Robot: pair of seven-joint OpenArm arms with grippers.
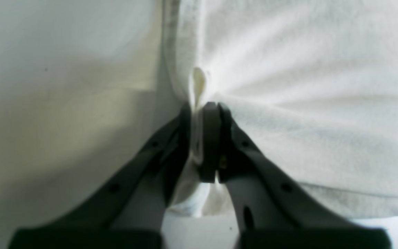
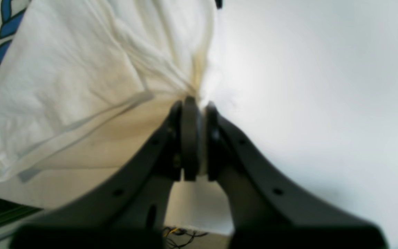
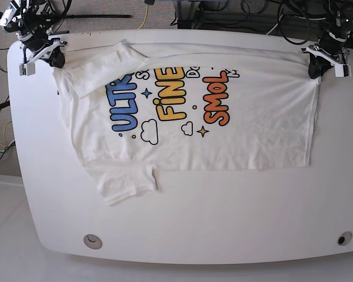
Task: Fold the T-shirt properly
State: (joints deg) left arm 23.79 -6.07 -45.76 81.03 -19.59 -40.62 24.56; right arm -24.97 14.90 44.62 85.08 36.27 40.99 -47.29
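Item: one T-shirt [image 3: 223,138], white, short-sleeved, printed with blue, yellow and orange lettering. We find it spread print-up across the white worktop [image 3: 182,223], lying sideways, its far long edge drawn along the back of the worktop. One sleeve [image 3: 126,183] lies flat toward the near side; the other is turned over onto the chest at the far corner.

Grip, left: we see the left gripper [image 1: 204,114] with jaws pressed together on a small bunch of cloth at the hem-side far corner, creases fanning out from the pinch.

Grip, right: the right gripper [image 2: 193,105] likewise has its jaws pinching a gathered tuck at the shoulder-side far corner, next to the folded-over sleeve.

Handling: we judge the cloth light, soft and limp. It will sag between the two holds and drag on the worktop, and a thin pinch could slip out under tension. It is not fragile.

Where to hold: we judge the corners and seamed edges best, both layers caught together, both holds level and taut.
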